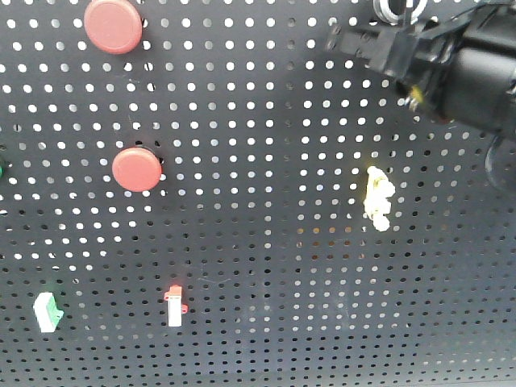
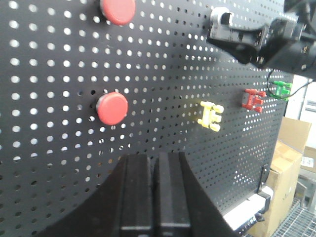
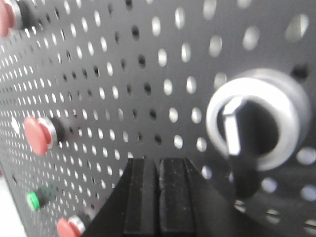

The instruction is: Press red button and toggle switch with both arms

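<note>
Both hands closed up, blunt tips for poking I reckon: my right hand (image 3: pixel 158 163) just beside the toggle switch (image 3: pixel 254 121), left hand (image 2: pixel 157 158) well apart from the red button (image 2: pixel 117 10), high on the pegboard (image 2: pixel 163 74).

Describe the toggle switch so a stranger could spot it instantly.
On the black pegboard, look high on the right, above the yellow handle. The toggle switch is a shiny silver ring around a short dark lever, unlike the flat-domed red buttons.
</note>
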Robot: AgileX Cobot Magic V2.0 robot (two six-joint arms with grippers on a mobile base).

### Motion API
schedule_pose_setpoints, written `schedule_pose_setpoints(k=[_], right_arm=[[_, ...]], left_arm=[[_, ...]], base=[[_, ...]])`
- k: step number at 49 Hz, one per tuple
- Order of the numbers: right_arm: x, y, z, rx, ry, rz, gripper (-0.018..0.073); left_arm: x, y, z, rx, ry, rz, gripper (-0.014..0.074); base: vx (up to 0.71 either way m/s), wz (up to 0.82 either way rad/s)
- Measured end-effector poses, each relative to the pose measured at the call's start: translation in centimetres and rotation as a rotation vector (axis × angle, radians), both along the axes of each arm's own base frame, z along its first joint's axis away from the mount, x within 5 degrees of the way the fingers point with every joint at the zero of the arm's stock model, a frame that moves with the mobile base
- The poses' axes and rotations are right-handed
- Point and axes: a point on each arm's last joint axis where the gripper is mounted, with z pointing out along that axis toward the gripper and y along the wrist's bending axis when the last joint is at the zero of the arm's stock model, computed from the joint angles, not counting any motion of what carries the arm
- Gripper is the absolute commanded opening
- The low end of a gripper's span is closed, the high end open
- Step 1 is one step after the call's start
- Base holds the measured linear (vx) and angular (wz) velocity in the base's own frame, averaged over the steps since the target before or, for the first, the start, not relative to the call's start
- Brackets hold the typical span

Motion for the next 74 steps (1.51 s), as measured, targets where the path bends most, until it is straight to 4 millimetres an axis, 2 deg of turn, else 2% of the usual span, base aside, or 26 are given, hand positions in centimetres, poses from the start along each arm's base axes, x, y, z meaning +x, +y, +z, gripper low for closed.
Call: schedule_pose_setpoints(k=[36,74], right_arm=[[0.34,-0.4,0.23,0.026,-0.011,-0.065,-0.0003],[0.42,-0.74,0.07,-0.141,-0.11,-0.148,-0.0003]], left_arm=[[-0.07,-0.1,-0.11,0.009,0.009,-0.013,0.0002],[-0.11,-0.17,-0.23,0.022,0.014,-0.021,0.0002]], base=[[0.0,0.0],[0.0,0.0]])
